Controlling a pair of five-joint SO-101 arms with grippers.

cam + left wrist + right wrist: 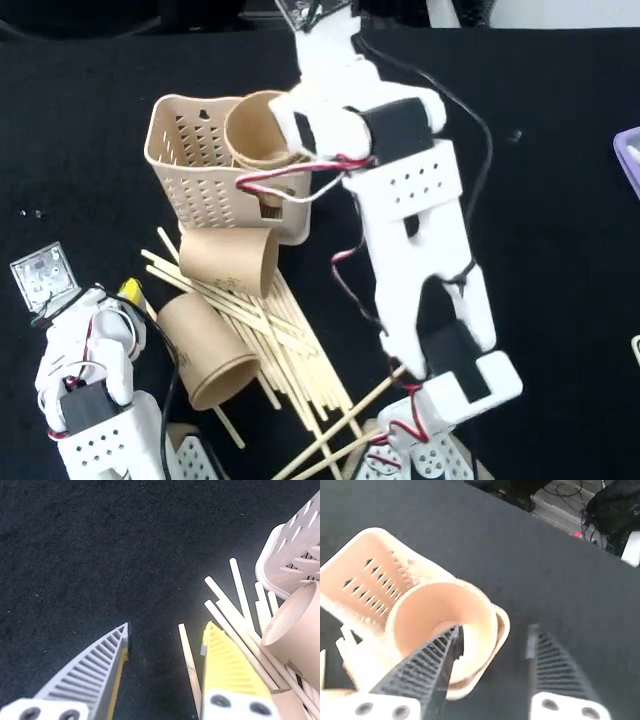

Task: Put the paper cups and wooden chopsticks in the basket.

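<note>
Black cloth (560,260) is covering the table, and cables (560,490) are trailing beyond its far edge. At the near left, the left gripper (167,630) is hanging low with its jaws spread wide, holding nothing, just beside the wooden chopsticks (285,345). On that pile a near paper cup (205,350) and a farther paper cup (228,262) are lying on their sides. Farther off, the beige basket (190,170) is holding a third cup (255,125). The right gripper (495,630) is straddling its rim, one finger inside, jaws apart and not clamping. A purple object (630,155) is showing at the right edge.
</note>
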